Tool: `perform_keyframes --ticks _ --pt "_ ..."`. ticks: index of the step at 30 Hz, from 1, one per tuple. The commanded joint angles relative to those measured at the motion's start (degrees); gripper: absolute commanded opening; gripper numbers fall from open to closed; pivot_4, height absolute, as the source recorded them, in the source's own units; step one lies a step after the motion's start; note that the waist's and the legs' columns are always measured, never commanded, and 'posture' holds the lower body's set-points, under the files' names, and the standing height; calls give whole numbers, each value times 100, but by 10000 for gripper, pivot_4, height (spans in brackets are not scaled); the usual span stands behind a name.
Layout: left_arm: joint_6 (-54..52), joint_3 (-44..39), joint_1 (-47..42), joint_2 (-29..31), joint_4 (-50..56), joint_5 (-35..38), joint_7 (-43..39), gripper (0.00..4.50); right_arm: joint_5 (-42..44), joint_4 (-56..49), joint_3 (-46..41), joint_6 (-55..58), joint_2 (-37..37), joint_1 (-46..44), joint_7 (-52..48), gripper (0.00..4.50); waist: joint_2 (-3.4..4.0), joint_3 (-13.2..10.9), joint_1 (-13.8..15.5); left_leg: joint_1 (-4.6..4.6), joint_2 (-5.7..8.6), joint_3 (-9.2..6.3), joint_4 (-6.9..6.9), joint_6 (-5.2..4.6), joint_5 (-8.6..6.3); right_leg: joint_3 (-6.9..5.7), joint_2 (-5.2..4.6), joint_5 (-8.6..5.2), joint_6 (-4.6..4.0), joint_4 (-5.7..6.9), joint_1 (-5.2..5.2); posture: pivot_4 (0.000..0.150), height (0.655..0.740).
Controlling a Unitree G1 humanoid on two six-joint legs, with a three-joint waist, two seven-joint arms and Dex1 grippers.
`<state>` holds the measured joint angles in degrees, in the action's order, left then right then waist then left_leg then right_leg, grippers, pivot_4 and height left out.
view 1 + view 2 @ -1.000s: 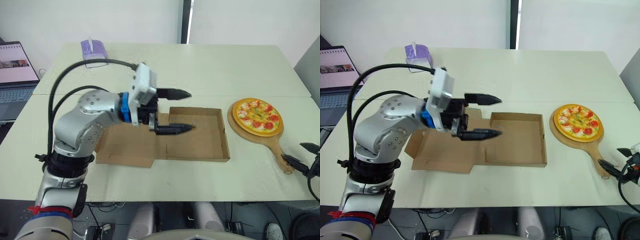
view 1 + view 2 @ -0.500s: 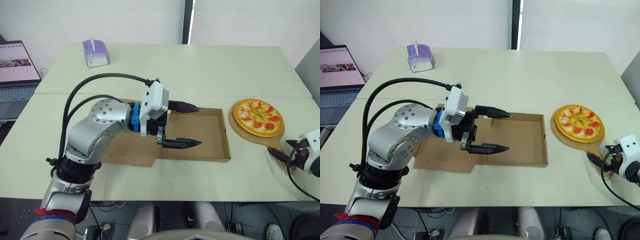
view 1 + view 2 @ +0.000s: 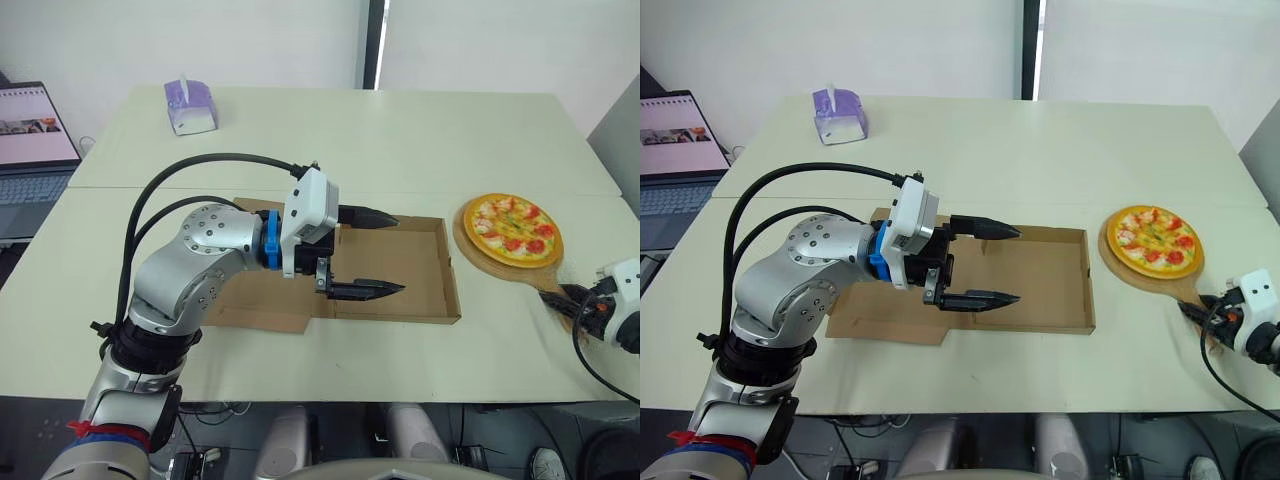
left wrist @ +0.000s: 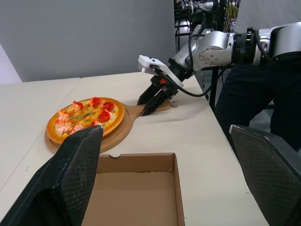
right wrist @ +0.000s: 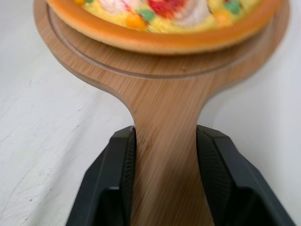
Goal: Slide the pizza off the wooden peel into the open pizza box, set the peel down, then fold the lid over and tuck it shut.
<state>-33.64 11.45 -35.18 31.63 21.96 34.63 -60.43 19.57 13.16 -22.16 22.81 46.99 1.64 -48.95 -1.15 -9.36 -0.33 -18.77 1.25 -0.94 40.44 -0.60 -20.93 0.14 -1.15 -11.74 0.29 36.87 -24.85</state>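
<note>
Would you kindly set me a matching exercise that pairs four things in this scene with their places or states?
Things:
1. pizza
2. box
3. left tool
4. right tool

States:
a. closed on the peel handle
b. lying on the peel
c. empty, lid open flat
d. open, hovering over the box

Pairs: 1-b; 2-c; 3-d; 4-a

Pizza box (image 3: pixel 400 262) sits mid-table (image 3: pixel 450 140), its lid (image 3: pixel 245 300) flat out to the left, left gripper (image 3: pixel 397 253) over the box's left end, pizza (image 3: pixel 510 228) on the wooden peel (image 3: pixel 503 266) just right, right gripper (image 5: pixel 165 141) on its near handle, tissue box (image 3: pixel 189 106) far left, laptop (image 3: pixel 30 150) beyond the left edge.
</note>
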Motion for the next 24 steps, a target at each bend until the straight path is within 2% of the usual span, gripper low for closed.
perform_keyframes --ticks 1,12,19,24 --pt "17 -134 -80 67 134 12 8 45000 52 -22 1 74 -130 105 52 15809 0 0 0 0 0 0 0 0 0 -1 0 0 0 0 0 1500 7400" --pt "75 -225 -100 84 -68 -2 59 45000 262 -688 -394 -270 -495 -27 254 15809 -34 -10 -19 -2 -2 -5 0 2 1 -5 0 0 -1 -1 -2 1500 7400" --pt "211 -423 -225 186 -490 -71 -76 45000 321 -1259 -398 -133 -145 -491 76 15809 30 -46 -25 -9 3 10 0 2 1 11 0 1 0 7 -31 1500 7400" --pt "283 -555 -433 328 -821 -100 -270 45000 363 -1761 -86 76 -54 -950 -71 15809 35 -51 -15 -13 3 6 -1 7 4 7 0 2 0 8 -44 1500 7400"
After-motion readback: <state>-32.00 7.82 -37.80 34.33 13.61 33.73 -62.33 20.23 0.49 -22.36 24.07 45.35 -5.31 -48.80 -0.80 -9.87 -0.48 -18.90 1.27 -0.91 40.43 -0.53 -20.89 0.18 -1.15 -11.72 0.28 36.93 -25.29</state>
